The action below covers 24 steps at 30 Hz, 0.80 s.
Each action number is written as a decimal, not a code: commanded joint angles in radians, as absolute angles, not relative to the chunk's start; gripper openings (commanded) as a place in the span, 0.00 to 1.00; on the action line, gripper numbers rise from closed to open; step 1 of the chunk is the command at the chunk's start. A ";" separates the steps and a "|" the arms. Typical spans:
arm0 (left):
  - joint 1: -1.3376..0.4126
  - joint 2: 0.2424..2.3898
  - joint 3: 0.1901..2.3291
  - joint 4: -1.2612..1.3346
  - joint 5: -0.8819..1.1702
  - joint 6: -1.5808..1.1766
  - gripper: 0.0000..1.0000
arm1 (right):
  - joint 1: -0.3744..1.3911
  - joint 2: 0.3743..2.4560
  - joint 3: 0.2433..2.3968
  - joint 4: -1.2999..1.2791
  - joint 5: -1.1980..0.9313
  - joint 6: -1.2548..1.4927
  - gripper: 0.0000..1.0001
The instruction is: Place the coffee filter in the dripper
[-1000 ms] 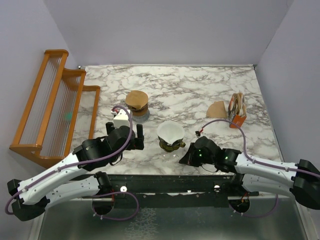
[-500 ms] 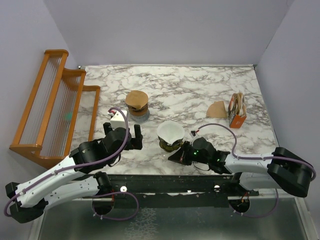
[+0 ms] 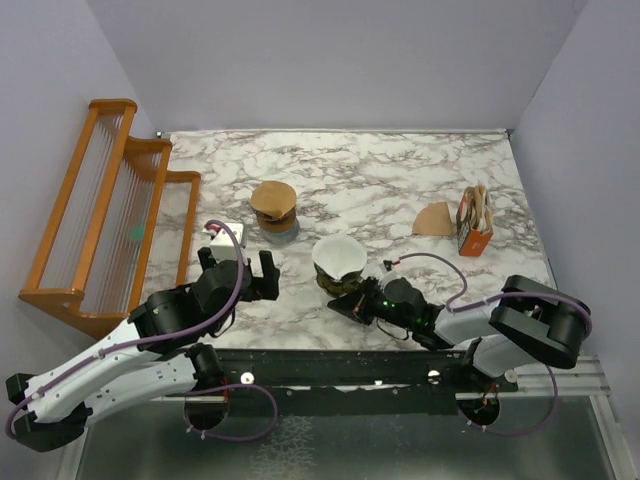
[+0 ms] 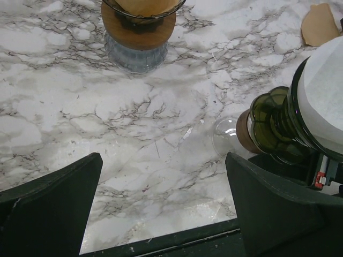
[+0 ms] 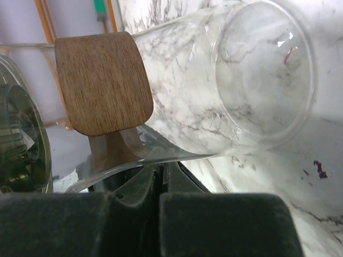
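Observation:
The dark olive dripper (image 3: 341, 288) stands near the table's front edge with the white coffee filter (image 3: 339, 259) seated in its mouth. Both show at the right of the left wrist view, the dripper (image 4: 276, 126) below the filter (image 4: 328, 88). My right gripper (image 3: 352, 302) is shut and empty, low against the dripper's base. In the right wrist view its tips (image 5: 166, 179) sit just under a clear glass cup (image 5: 246, 80) with a wooden handle (image 5: 102, 80). My left gripper (image 3: 238, 264) is open and empty to the left of the dripper, over bare marble (image 4: 163, 160).
A brown disc on a grey stand (image 3: 274, 210) with tan paper in it stands behind the left gripper. A flat tan paper piece (image 3: 434, 218) and an orange holder (image 3: 474, 222) lie at the right. A wooden rack (image 3: 100, 210) stands off the table's left edge.
My right gripper has slid left along the front edge up to the dripper's base. My left gripper has barely moved, still to the left of the dripper.

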State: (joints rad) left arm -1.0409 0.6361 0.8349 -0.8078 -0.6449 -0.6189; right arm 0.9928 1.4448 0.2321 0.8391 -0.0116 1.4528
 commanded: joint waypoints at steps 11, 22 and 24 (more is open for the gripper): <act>-1.037 0.639 0.819 -0.778 -0.668 -0.609 0.99 | 0.939 1.715 0.344 1.105 0.150 1.509 0.01; -1.037 0.612 0.814 -0.777 -0.675 -0.613 0.99 | 0.798 1.833 0.509 1.043 0.065 1.400 0.00; -1.037 0.614 0.814 -0.775 -0.676 -0.613 0.99 | 0.767 1.855 0.536 1.039 0.044 1.383 0.01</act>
State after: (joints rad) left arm -1.0409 0.6189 0.8234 -0.7876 -0.6456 -0.6189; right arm 0.8185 1.8061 0.4915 1.0531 0.0761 1.4387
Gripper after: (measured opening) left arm 0.988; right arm 0.012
